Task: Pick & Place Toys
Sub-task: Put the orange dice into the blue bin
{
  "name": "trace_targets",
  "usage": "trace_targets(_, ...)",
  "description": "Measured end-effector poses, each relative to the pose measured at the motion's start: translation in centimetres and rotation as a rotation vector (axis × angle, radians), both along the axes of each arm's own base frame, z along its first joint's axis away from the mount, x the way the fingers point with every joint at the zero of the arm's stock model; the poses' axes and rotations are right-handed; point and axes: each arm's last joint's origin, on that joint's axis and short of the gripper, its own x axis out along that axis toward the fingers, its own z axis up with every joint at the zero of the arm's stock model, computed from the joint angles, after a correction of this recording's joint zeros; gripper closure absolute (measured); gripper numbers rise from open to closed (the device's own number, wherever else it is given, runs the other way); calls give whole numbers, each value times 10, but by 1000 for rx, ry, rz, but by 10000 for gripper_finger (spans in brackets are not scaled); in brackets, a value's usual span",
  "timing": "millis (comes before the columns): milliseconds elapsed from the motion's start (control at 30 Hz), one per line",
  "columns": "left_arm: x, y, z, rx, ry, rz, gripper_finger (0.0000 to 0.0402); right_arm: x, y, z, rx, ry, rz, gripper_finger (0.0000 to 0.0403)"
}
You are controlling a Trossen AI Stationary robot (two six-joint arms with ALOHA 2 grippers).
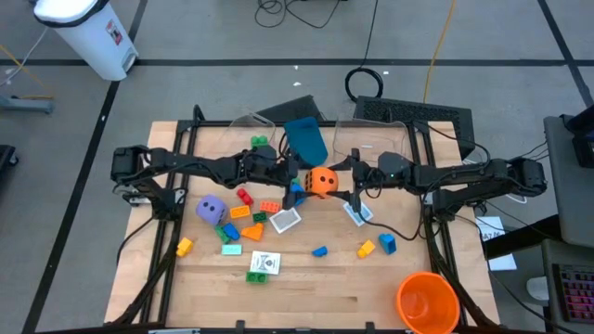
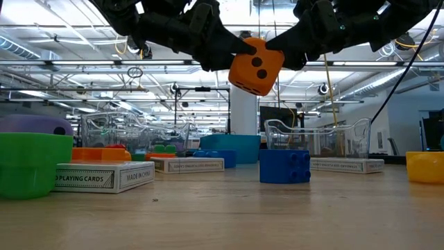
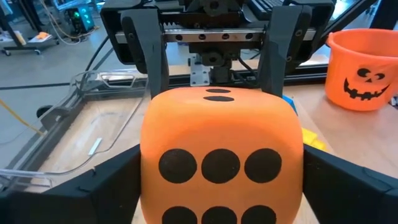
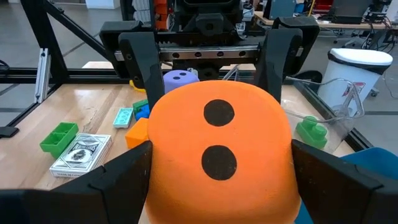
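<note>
— Dice first: how many, and where?

— Two. The orange die point(image 1: 321, 182) is off the table point(image 1: 316, 301), up in the air above its middle, between the two arms. The purple die point(image 1: 211, 210) sits on the wood towards the left side.

— Who has the orange one?

— The right gripper point(image 1: 351, 181) has its jaws set wide and clamped on opposite faces of it. The left gripper point(image 1: 295, 178) meets it from the other side, right up against the die, but I cannot tell whether it is gripping or only standing around it.

— Card packs?

— Three white ones lying flat: one point(image 1: 286, 220) just below the die, one point(image 1: 264, 263) nearer the front edge, one point(image 1: 357, 211) under the right gripper.

— And the bricks?

— Roughly a dozen, mostly bunched beside the purple die; a few overlap, so I can't give an exact figure. Two yellow are clear: one point(image 1: 184, 246) at the left, one point(image 1: 366, 249) right of centre. A blue brick point(image 1: 387, 243) is just right of that second yellow one, another blue point(image 1: 320, 250) lies alone nearby, and one green brick point(image 1: 258, 141) is at the back.

— Anything else?

— One orange bucket point(image 1: 427, 301) at the front right corner, one blue box point(image 1: 306, 139) at the back, and two clear tubs, one point(image 1: 243, 123) on its left and one point(image 1: 380, 139) on its right.
</note>
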Motion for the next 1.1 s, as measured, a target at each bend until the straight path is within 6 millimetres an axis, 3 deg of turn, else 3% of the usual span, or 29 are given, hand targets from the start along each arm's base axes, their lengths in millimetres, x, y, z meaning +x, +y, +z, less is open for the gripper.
trace_targets(167,0,0,0,2,1,-8,85,0,0,0,11,0,0,63)
trace_targets(400,-1,1,1,55,-5,-27,87,-1,0,2,2,-10,2,34)
trace_targets(700,-11,12,10,78,11,-8,89,-17,2,26,-76,-116,4,31)
trace_targets(833,-14,24,20,126,75,31,83,-25,3,32,-88,-129,1,33)
trace_targets(1100,-16,70,71,246,228,188,86,-27,3,20,-5,-4,-6,33)
